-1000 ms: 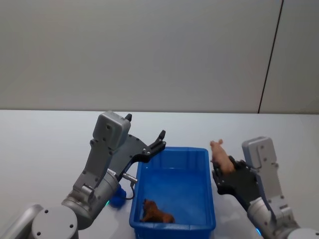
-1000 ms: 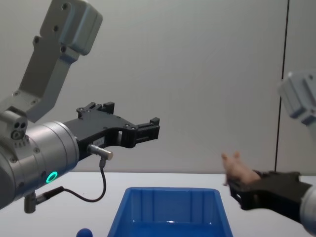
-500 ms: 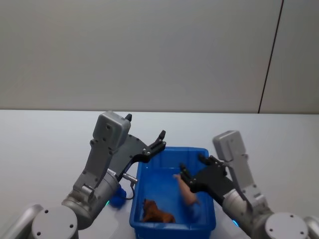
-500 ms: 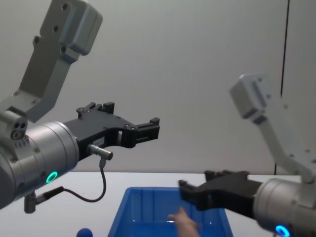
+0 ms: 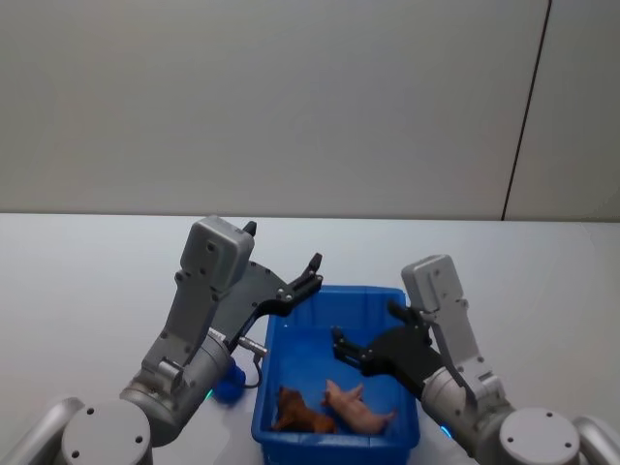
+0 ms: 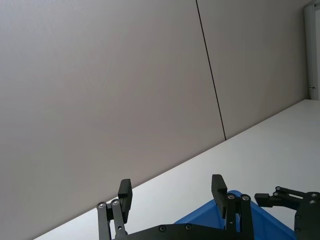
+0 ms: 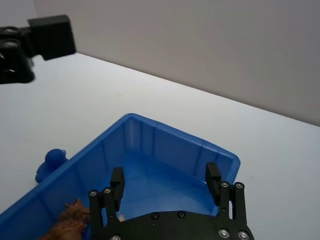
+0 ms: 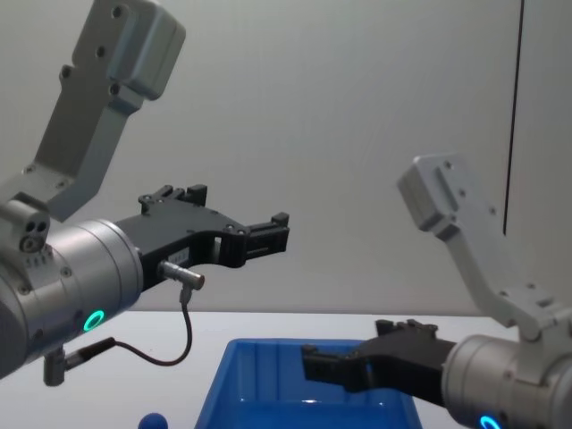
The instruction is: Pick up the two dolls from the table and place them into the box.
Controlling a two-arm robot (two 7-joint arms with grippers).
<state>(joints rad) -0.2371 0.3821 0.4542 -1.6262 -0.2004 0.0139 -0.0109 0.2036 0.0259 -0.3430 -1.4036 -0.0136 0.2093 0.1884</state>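
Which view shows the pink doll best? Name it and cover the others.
Head view: it looks down into the box, where the pink doll lies beside the brown doll. In the right wrist view the right gripper covers that spot; the chest view meets the box wall side-on; the left wrist view aims higher.

At the box's (image 5: 339, 444) eight o'clock in the head view, the blue doll (image 5: 229, 389) sits mostly hidden behind the left arm (image 5: 194, 320). In the chest view only its rounded top clears the bottom edge, which also cuts off the box. In the right wrist view the right gripper (image 7: 165, 172) covers nearly all of the pink doll (image 7: 120, 217), and the brown doll (image 7: 70, 220) runs off the edge.
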